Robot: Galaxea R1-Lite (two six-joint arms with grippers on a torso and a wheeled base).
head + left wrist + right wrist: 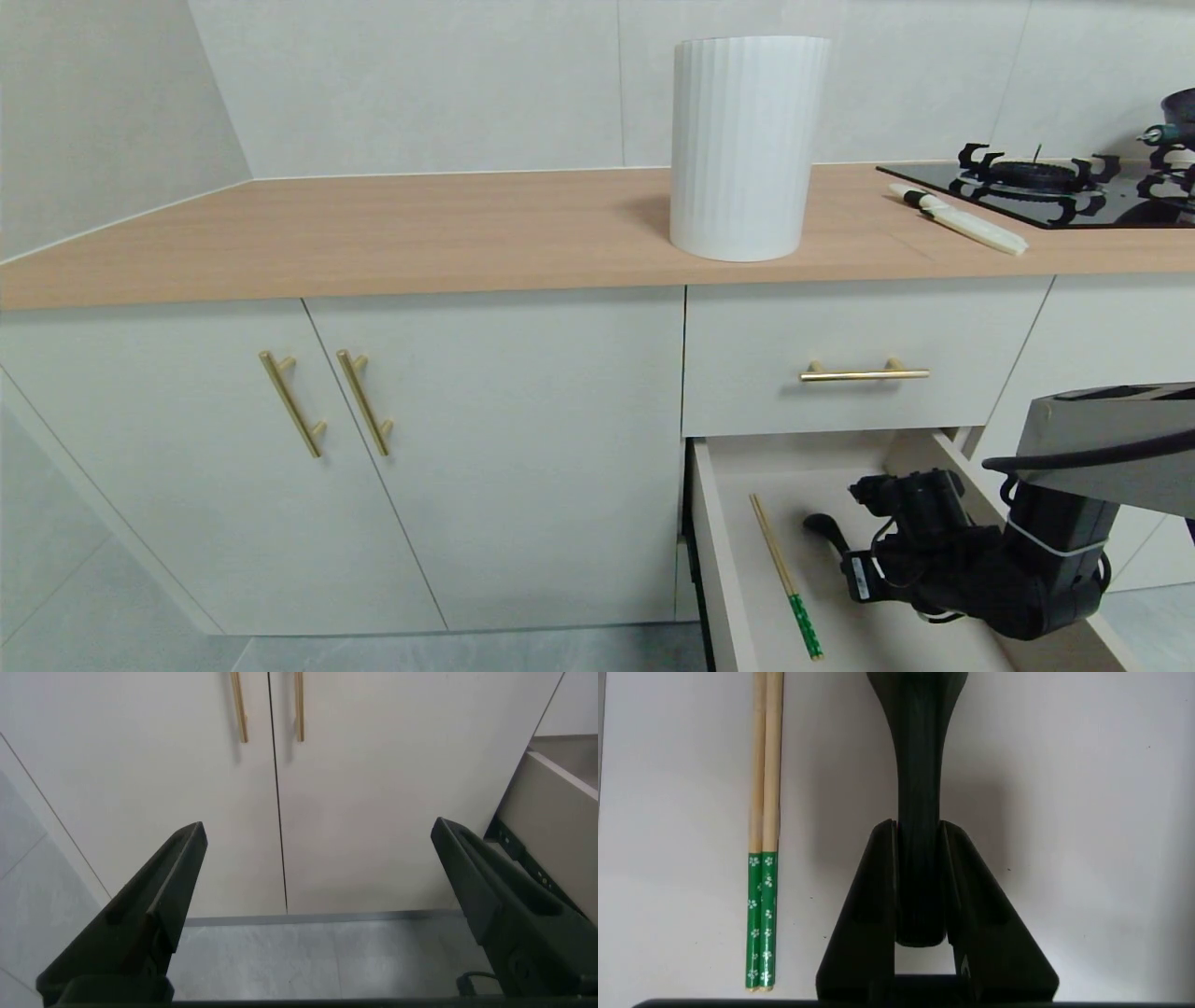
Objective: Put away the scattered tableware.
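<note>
The lower drawer point(714, 541) stands pulled out at the bottom right. A pair of wooden chopsticks point(784, 579) point(764, 831) with green patterned ends lies on its floor. Beside them is a black spoon point(822, 527) point(918, 784), its bowl pointing toward the drawer's back. My right gripper point(851, 553) point(920, 838) is inside the drawer, opening around the spoon's handle. My left gripper point(318, 835) hangs open, holding nothing, low in front of the cabinet doors point(374, 784). A white utensil point(962, 221) lies on the wooden counter point(420, 224) near the stove.
A tall white ribbed container point(747, 145) stands on the counter above the drawers. A black gas stove point(1036, 177) is at the far right. The upper drawer point(864, 373) is closed, right above the open one. The double cabinet doors point(327, 401) to the left are closed too.
</note>
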